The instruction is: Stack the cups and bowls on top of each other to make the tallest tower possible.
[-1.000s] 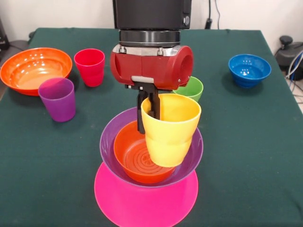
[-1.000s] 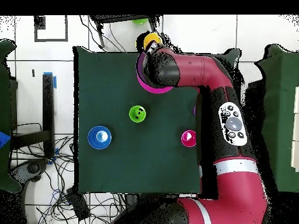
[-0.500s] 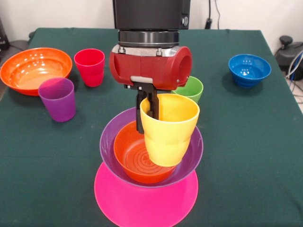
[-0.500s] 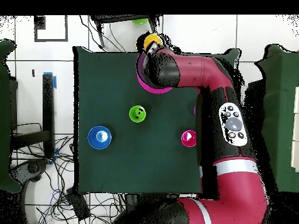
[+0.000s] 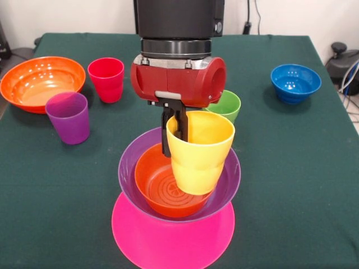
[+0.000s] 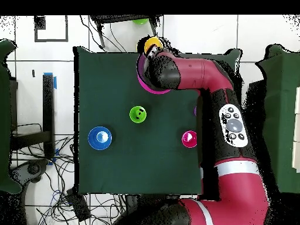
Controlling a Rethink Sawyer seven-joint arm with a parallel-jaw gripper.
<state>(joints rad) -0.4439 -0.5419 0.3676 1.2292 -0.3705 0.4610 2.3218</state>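
Note:
My gripper is shut on the near rim of the yellow cup, one finger inside and one outside. It holds the cup tilted, with its base just above the small orange bowl. That bowl sits in the purple bowl, which rests on the upturned pink bowl. In the overhead view the yellow cup shows beside the wrist, and the pink bowl's rim shows under the arm.
The large orange bowl, red cup and purple cup stand at the left. A light green cup or bowl is partly hidden behind the gripper. The blue bowl stands at the far right.
The gripper and the yellow cup have shifted very slightly left in the front view. Nothing else has moved.

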